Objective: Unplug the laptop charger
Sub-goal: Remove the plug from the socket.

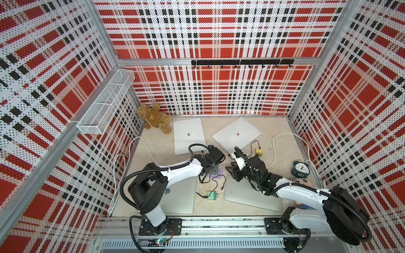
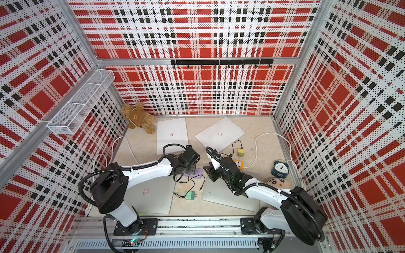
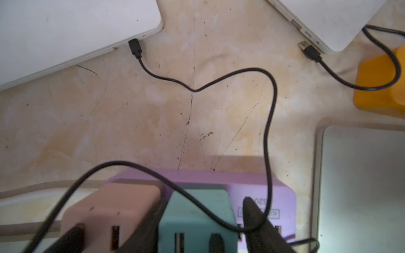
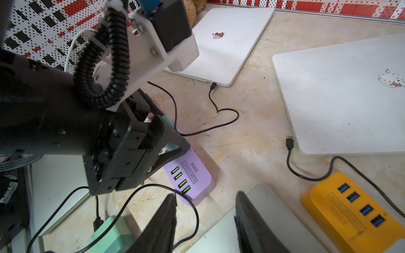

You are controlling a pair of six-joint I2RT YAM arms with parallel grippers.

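though hidden from above, left tool [image 3: 201, 208] loosely straddles teal charger [image 3: 192, 227]; right tool [image 4: 207, 197] partly open.

**Counter** [image 1: 274, 127]: beige, marbled, scuffed. Contents as seen in a top view:
- Upper left: teddy bear [image 1: 156, 118].
- Upper centre: left white laptop [image 1: 189, 135], right white laptop [image 1: 236, 134].
- Mid-frame: purple socket strip [image 2: 198, 172], orange socket strip [image 2: 240, 164], yellow charger [image 1: 259, 152].
- Lower centre: green charger [image 1: 212, 195], between left silver laptop [image 1: 182, 197] and right silver laptop [image 1: 241, 192].
- Right: alarm clock [image 1: 300, 168], plush face toy [image 2: 277, 183], white cable [image 1: 285, 134].

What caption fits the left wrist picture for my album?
Left gripper, jaws apart, straddles the teal charger on the purple strip.
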